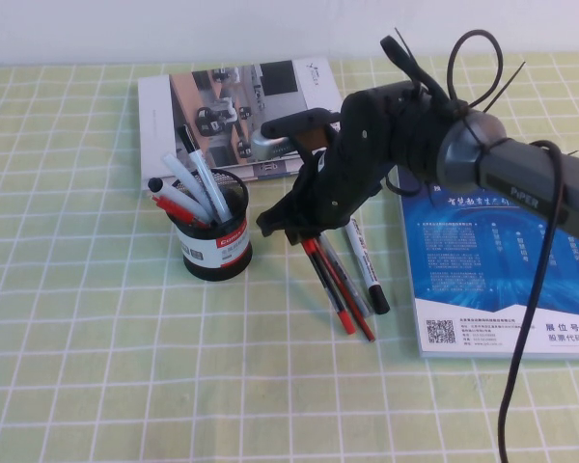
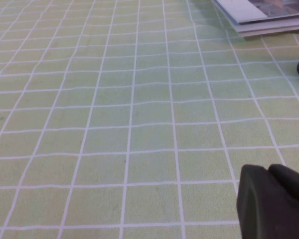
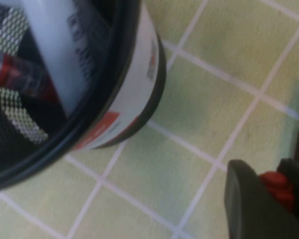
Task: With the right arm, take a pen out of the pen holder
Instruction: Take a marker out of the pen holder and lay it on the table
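The surface [image 1: 96, 367] is the biggest thing here, a green cloth ruled in white squares that fills the frame edge to edge. Across it from the right edge comes the right arm [image 1: 502, 174], black and grey with looped cables on top, reaching in toward the centre.

A blue brochure [image 1: 492, 270] lies flat at the right, partly under that arm. A white booklet [image 1: 241, 106] with photos on its cover lies at upper centre-left, its near corner behind the pen holder [image 1: 212, 246]. The holder is a black mesh cup with a white and red label band, standing upright left of centre. It holds pale-barrelled pens [image 1: 198, 183] and a red one, all leaning toward the upper left.

Just right of the holder, at centre, a few loose pens [image 1: 343, 289] lie fanned on the cloth. They are red ones beside a black marker [image 1: 367, 265], pointing down toward the lower right.

The right pincer [image 1: 294, 230] sits at the top end of that fan, near the holder but not touching it. It is narrow, pinched on the end of a red pen [image 3: 275, 185], as the right wrist view shows.

The left pincer [image 2: 271, 199] appears only in the left wrist view, low over bare cloth; I cannot tell whether it is wide or narrow.
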`<state>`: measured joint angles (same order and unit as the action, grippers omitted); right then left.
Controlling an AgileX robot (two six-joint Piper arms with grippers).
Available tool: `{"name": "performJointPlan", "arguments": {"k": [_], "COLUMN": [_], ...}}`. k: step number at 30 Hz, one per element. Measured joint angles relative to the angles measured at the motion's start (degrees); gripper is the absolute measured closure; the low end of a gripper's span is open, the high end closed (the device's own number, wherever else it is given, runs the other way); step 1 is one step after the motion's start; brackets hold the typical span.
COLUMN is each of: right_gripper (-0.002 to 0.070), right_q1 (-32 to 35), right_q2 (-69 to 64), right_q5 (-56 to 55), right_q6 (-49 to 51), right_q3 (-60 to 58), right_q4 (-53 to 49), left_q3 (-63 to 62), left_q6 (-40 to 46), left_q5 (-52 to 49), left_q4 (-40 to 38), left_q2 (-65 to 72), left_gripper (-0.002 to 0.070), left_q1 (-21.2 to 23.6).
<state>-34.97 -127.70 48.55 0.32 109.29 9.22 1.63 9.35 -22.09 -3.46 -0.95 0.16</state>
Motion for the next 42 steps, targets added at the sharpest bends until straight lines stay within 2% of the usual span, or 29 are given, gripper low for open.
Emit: {"name": "performJointPlan", "arguments": {"k": [10, 17, 23, 26, 30, 32, 37, 42], "right_gripper": [0.0603, 0.0498, 0.0478, 0.0502, 0.0622, 0.0658, 0.0684, 0.0687], "right_q1": [0.09, 0.09, 0.09, 0.09, 0.09, 0.09, 0.09, 0.09], "right_q2": [-1.62, -1.88, -1.25, 1.83, 11.51, 18.53, 35.8, 50.51], "right_q5": [-2.45, -3.01, -2.74, -2.35, -4.43, -7.38, -11.06, -11.28], "right_q6": [0.0, 0.0, 0.0, 0.0, 0.0, 0.0, 0.0, 0.0], "right_q3": [0.22, 0.33, 0.33, -2.25, -12.31, -19.24, -36.83, -48.44], "right_q4": [0.32, 0.32, 0.41, 0.41, -0.1, -0.19, -1.07, -1.4], "left_q3": [0.0, 0.0, 0.0, 0.0, 0.0, 0.0, 0.0, 0.0], "left_q6": [0.0, 0.0, 0.0, 0.0, 0.0, 0.0, 0.0, 0.0], "left_q5": [0.0, 0.0, 0.0, 0.0, 0.0, 0.0, 0.0, 0.0], "left_q4": [0.0, 0.0, 0.0, 0.0, 0.0, 0.0, 0.0, 0.0], "left_q2": [0.0, 0.0, 0.0, 0.0, 0.0, 0.0, 0.0, 0.0], "left_gripper": [0.068, 0.068, 0.068, 0.068, 0.068, 0.068, 0.068, 0.068], "left_q1": [0.0, 0.0, 0.0, 0.0, 0.0, 0.0, 0.0, 0.0]}}
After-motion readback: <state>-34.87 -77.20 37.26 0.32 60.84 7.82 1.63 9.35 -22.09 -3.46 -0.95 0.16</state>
